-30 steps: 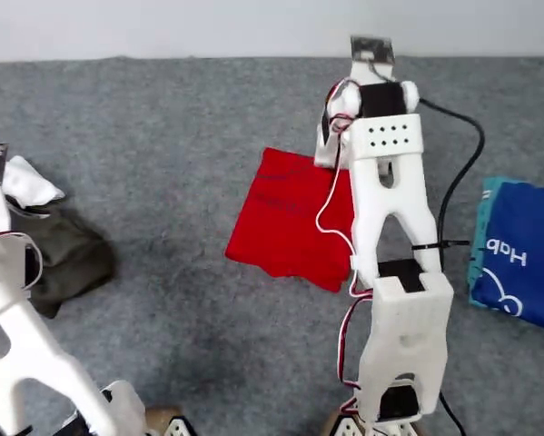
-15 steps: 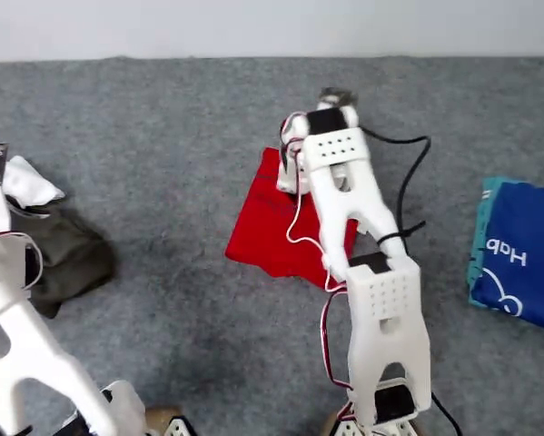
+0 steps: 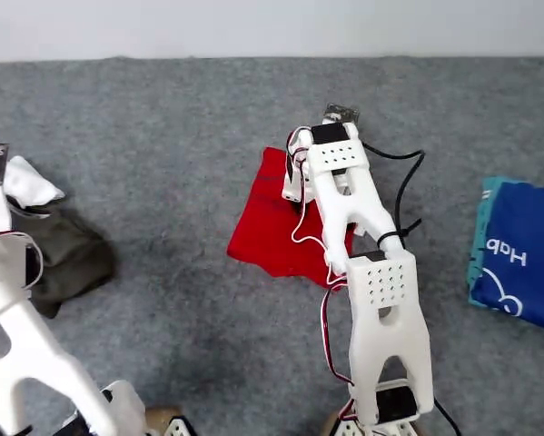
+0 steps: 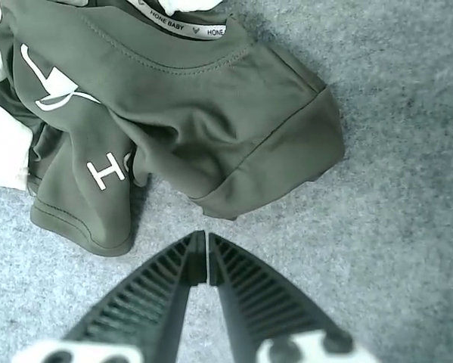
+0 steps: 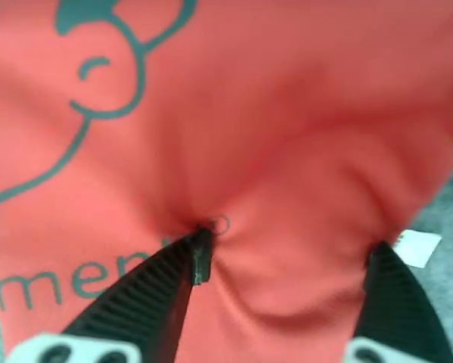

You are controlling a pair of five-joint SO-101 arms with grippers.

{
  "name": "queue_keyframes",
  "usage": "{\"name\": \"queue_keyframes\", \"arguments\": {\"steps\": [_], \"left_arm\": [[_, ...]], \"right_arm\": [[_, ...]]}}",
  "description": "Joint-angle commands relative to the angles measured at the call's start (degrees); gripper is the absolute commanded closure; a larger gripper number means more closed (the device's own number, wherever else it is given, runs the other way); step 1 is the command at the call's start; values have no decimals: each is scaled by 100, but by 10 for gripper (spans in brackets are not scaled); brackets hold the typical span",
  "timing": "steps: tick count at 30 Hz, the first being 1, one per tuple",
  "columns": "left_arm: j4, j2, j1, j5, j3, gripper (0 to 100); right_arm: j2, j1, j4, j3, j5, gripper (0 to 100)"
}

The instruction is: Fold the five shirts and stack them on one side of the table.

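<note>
The right claw (image 5: 290,261) is standing spread on the red shirt (image 3: 276,222). One tip is pressing in and puckering the cloth beside teal lettering and a teal drawing, and a small white tag (image 5: 415,246) is showing at the shirt's edge. Well to the left of the red shirt, the left claw (image 4: 208,253) is hanging pressed together just beside a green shirt (image 4: 188,113) carrying white lettering and a printed neck label. To the right of the red shirt, a blue shirt (image 3: 521,254) with white lettering is lying on the tabletop (image 3: 163,136).
</note>
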Motion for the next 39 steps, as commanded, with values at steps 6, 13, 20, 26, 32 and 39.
{"name": "queue_keyframes", "arguments": {"steps": [6,13,20,26,32,39], "left_arm": [[-202,-149,26,-290,145,982],[-202,-149,26,-290,136,982],[-202,-149,26,-290,136,982],[-202,-149,26,-308,119,982],[-202,-158,18,-536,110,982],[-202,-149,26,-536,110,982]], "right_arm": [[127,277,189,-18,993,990],[-171,479,760,-325,1582,989],[-901,558,1552,-879,2048,989],[-1807,629,1552,-870,2391,990],[-2651,963,1560,-343,2611,991],[-3916,1587,1552,721,3262,991]]}}
